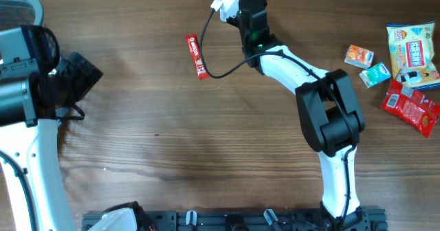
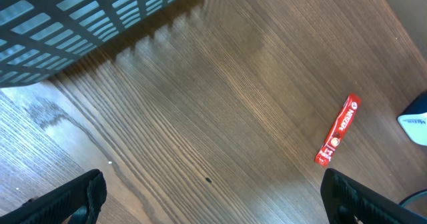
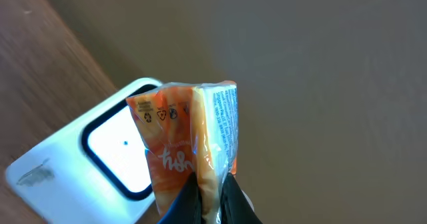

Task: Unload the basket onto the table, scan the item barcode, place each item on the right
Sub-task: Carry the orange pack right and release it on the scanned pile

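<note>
Right gripper [image 3: 210,192] has the packet [image 3: 193,134] pinched, right up at the scanner [image 3: 100,154]!
It clamps the orange packet's lower end. The long axis runs straight out from the jaws, free end pointing away from the gripper, creased lengthwise and overlapping the scanner's window at the table's [image 1: 172,135] far edge. Left gripper [image 2: 213,207] hangs by the left edge, fingers spread wide, nothing between them. A red bar [image 1: 197,57] lies just left of the scanner.
</note>
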Robot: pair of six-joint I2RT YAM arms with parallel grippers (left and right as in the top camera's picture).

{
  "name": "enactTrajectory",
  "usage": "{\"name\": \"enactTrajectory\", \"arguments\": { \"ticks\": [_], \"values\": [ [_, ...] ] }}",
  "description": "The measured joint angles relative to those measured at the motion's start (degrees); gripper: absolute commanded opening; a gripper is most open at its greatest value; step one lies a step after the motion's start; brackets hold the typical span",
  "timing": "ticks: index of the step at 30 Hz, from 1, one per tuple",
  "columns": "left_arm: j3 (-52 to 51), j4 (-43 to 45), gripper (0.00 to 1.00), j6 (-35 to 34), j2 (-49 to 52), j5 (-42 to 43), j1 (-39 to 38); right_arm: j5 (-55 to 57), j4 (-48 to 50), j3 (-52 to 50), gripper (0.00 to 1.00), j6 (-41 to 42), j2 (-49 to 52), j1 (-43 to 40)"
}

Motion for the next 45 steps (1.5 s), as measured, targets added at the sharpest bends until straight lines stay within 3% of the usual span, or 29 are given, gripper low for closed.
{"name": "enactTrajectory", "arguments": {
  "ticks": [6,10,14,19,20,22,23,24,36,45],
  "values": [
    [0.0,0.0,1.00,0.0,0.0,0.0,0.0,9.2,14.3,0.1,0.04,-1.9,0.0,-0.6],
    [0.0,0.0,1.00,0.0,0.0,0.0,0.0,16.6,16.1,0.1,0.04,-4.9,0.0,-4.1],
    [0.0,0.0,1.00,0.0,0.0,0.0,0.0,26.6,10.8,0.1,0.04,-3.1,0.0,-11.8],
    [0.0,0.0,1.00,0.0,0.0,0.0,0.0,36.4,-14.1,0.3,0.05,5.8,0.1,-25.4],
    [0.0,0.0,1.00,0.0,0.0,0.0,0.0,37.7,-18.2,0.1,0.13,8.1,0.1,-27.9],
    [0.0,0.0,1.00,0.0,0.0,0.0,0.0,39.5,-23.7,0.1,0.45,13.0,0.1,-31.4],
    [0.0,0.0,1.00,0.0,0.0,0.0,0.0,40.1,-25.6,0.1,0.84,15.2,0.1,-32.5],
    [0.0,0.0,1.00,0.0,0.0,0.0,0.0,40.8,-27.4,0.1,1.00,17.3,0.1,-33.5],
    [0.0,0.0,1.00,0.0,0.0,0.0,0.0,37.6,-35.2,0.1,1.00,28.8,0.1,-32.0],
    [0.0,0.0,1.00,0.0,0.0,0.0,0.0,14.0,-49.2,1.2,1.00,39.5,-2.7,-26.5]
  ]
}}
